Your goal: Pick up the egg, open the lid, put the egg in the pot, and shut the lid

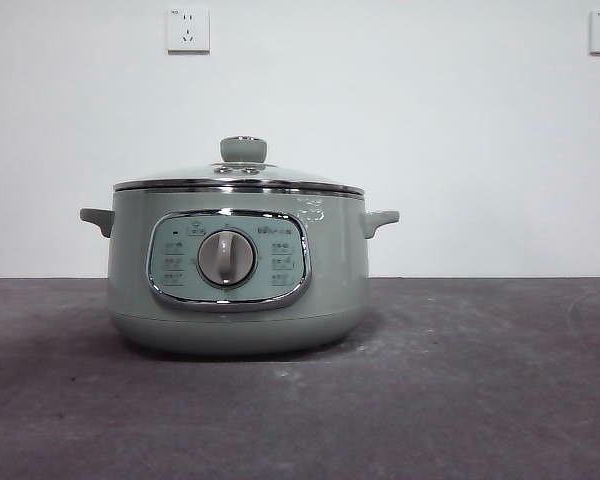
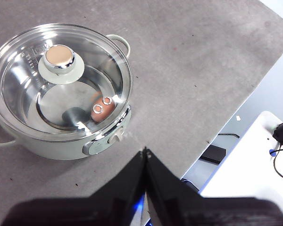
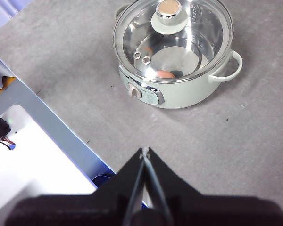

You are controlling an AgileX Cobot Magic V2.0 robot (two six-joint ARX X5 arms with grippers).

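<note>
Two claws hang above the table with nothing in them: our left claw (image 2: 145,151) and right claw (image 3: 145,150) each have their black jaws pressed together. Well apart from both stands the pot (image 1: 238,265), round, pale green and smooth, on the grey matte table (image 1: 480,380). Its domed glass lid (image 2: 61,80) sits closed, metal-rimmed. Through the glass we see the egg (image 2: 105,109) resting on the shiny floor inside.
</note>
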